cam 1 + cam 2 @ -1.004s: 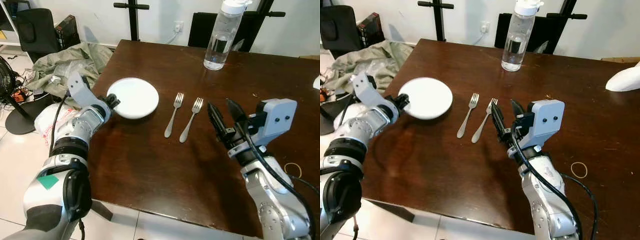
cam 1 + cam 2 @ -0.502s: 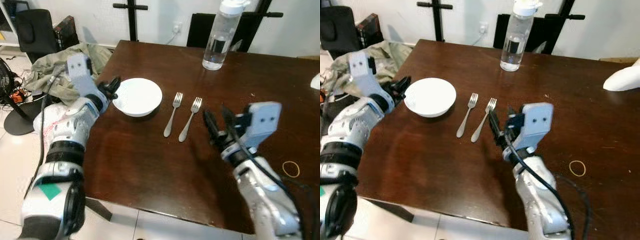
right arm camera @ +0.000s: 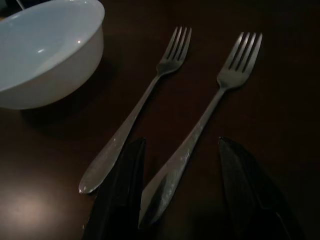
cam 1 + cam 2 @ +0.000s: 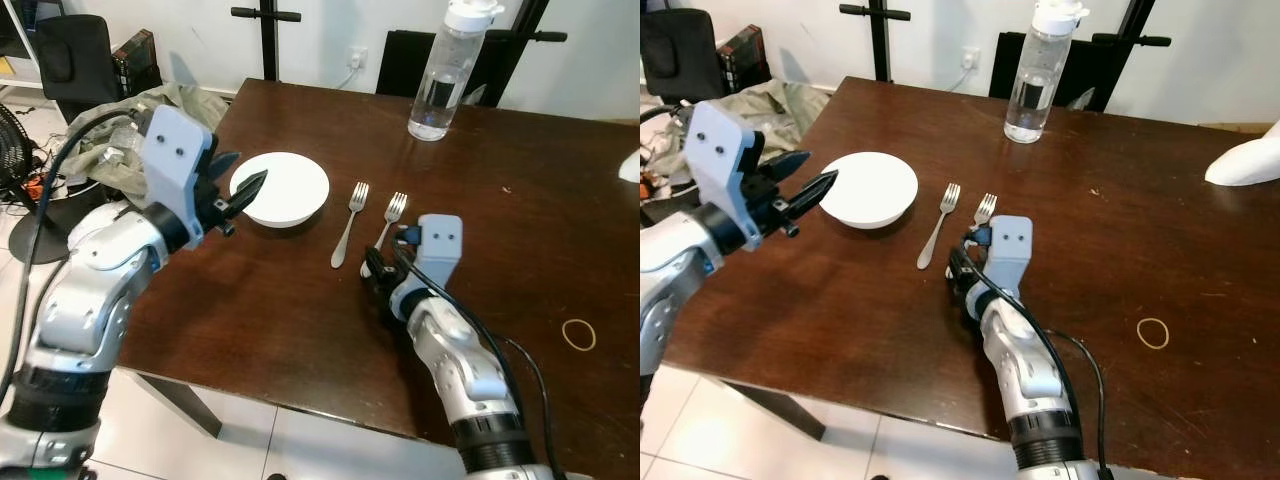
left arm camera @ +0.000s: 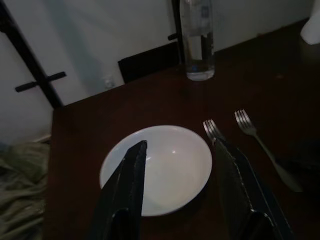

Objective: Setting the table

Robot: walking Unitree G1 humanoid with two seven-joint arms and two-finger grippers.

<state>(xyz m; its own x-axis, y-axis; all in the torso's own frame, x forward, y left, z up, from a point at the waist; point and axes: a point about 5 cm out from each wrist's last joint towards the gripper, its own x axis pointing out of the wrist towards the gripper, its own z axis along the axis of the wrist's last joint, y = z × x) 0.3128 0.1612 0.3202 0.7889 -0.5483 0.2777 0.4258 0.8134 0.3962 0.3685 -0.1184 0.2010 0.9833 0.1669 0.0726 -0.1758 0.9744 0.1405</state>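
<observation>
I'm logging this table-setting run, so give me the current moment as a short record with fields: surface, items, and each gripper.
surface: dark wooden table
bowl: white bowl, upright on the table's left part
forks: left fork and right fork, side by side, right of the bowl
bottle: clear water bottle at the far edge
left gripper: open, raised beside the bowl, apart from it
right gripper: open, straddling the right fork's handle
other: rubber band

No writing, brand, number or sign can be read anywhere. The water bottle on the desk shows no label.
</observation>
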